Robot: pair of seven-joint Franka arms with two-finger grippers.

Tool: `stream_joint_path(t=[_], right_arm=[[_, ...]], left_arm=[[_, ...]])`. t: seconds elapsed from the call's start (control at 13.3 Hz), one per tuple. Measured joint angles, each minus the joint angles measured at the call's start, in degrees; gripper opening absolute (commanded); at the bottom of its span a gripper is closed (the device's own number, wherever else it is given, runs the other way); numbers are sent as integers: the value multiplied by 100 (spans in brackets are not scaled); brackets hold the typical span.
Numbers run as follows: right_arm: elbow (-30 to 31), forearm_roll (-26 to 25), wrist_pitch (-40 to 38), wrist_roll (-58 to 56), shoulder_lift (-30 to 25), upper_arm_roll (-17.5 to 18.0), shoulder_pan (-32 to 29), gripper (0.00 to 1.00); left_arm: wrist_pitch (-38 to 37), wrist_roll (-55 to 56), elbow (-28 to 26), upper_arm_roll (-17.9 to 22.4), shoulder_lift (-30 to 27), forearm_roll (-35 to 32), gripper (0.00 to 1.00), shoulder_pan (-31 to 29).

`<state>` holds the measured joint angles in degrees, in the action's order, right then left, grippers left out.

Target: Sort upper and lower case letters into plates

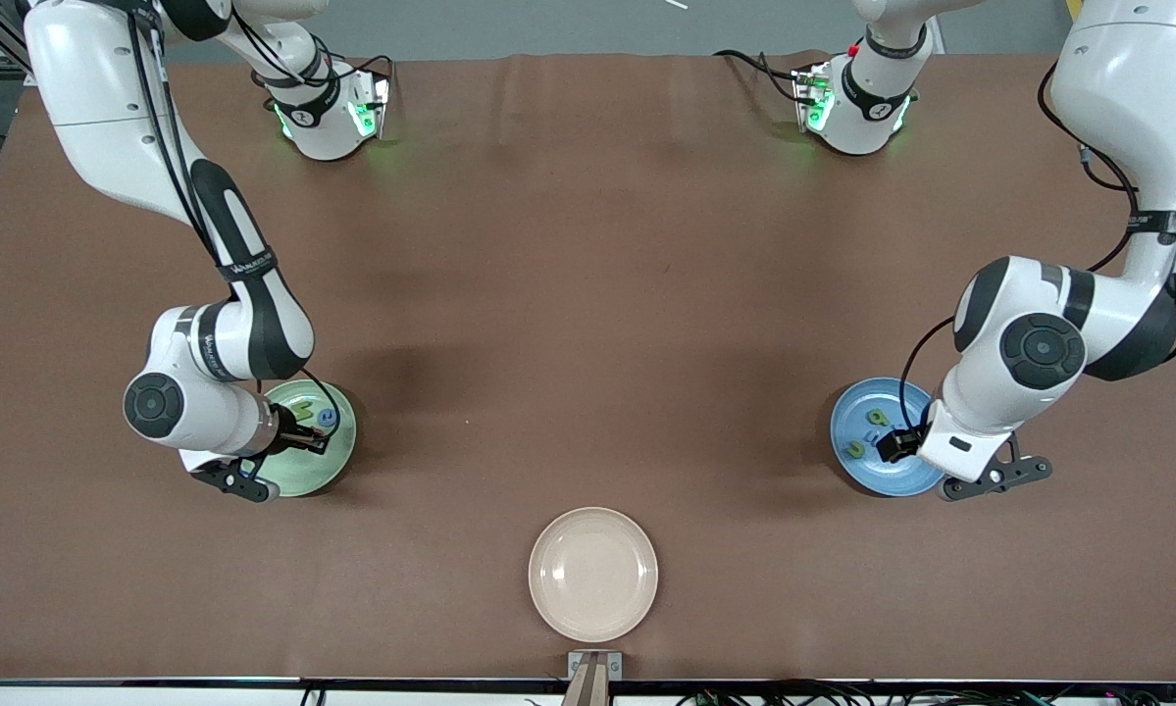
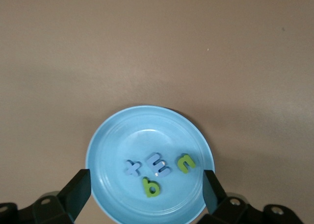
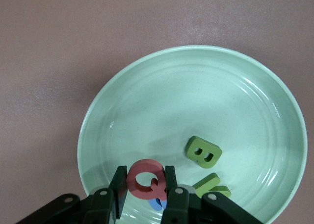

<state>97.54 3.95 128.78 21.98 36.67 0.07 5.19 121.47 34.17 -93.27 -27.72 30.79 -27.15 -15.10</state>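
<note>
The plates sit well apart on my brown table [image 1: 588, 294]: the mint green plate [image 1: 337, 461] toward my right arm's end, the blue plate [image 1: 857, 461] toward my left arm's end, both about equally near the front camera. A cream plate [image 1: 592, 574] lies between them, nearer that camera.

My right gripper [image 3: 146, 192] hangs low over the mint green plate [image 3: 196, 111], jaws clamped on a red letter Q [image 3: 145, 179] held upright. In that dish lie a green letter B [image 3: 203, 151], another green letter [image 3: 212, 185] beside it, and a blue piece [image 3: 157, 203] mostly hidden under my fingers.

My left gripper [image 2: 147, 189] hovers over the blue plate [image 2: 113, 136], jaws spread wide with nothing between them. Four small letters rest in the dish: a blue x [image 2: 131, 167], a blue m [image 2: 158, 165], a green one [image 2: 186, 162] and a green b [image 2: 151, 187].
</note>
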Motion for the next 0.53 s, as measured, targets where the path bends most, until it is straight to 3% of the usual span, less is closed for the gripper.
stream_joint_path(t=[0.15, 0.23, 0.3, 0.53], right_arm=[[22, -86, 59, 0, 5, 0, -5, 7], [39, -97, 104, 0, 9, 0, -11, 38], [52, -103, 120, -1, 10, 0, -17, 99], [59, -131, 151, -12, 12, 0, -22, 100]], left_arm=[[-234, -165, 251, -28, -23, 34, 100, -1], [-304, -188, 345, -37, -41, 90, 100, -2], [-370, -216, 420, -54, -54, 161, 100, -3], [-563, -246, 568, -126, -91, 211, 100, -2]])
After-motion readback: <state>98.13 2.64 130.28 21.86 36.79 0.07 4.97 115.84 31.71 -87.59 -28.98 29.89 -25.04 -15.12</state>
